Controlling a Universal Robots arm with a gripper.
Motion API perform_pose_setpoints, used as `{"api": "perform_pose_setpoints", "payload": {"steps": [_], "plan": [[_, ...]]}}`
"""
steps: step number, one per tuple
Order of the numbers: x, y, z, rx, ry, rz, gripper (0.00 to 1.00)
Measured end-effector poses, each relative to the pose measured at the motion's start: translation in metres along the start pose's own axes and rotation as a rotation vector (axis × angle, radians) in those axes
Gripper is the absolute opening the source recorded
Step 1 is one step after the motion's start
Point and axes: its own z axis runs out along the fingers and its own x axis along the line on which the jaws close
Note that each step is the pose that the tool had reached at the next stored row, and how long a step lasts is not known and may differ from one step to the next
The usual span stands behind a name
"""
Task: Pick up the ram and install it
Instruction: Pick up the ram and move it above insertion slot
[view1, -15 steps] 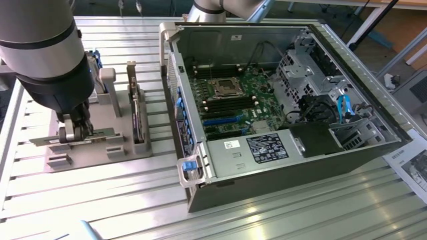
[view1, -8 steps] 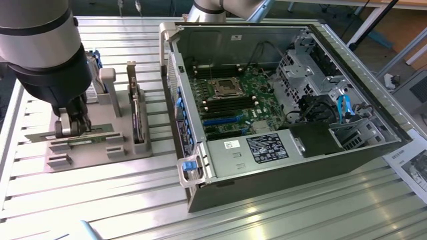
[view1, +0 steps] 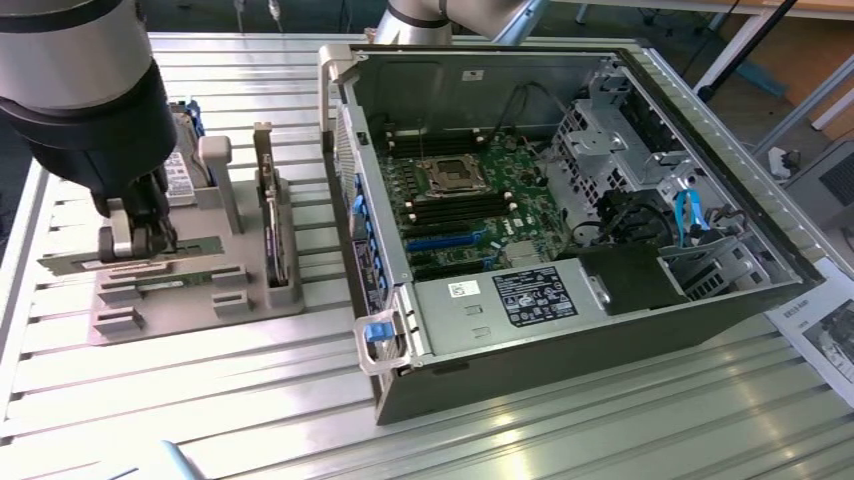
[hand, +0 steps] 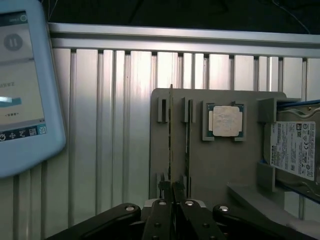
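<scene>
Soft daylight in exterior view, glare on slatted table (view1: 534, 440); wrist view dimmer, gripper (hand: 172, 195) in shadow

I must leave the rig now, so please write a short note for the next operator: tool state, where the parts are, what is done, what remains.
Tool: shut on the ram stick.
Ram stick: at the grey holder, on the exterior view's left. I cannot tell whether it is lifted out of its slot.
Computer: lid off, on the exterior view's right, apart from the tool.
Done: the grasp.
Left: the stick is not yet at the computer's board, and not installed.
</scene>
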Motion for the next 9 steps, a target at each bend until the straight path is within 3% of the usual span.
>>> {"api": "perform_pose_setpoints", "payload": {"steps": [9], "plan": [[-0.001, 0.001, -0.0256, 0.0, 0.0004, 0.0, 0.13]]}}
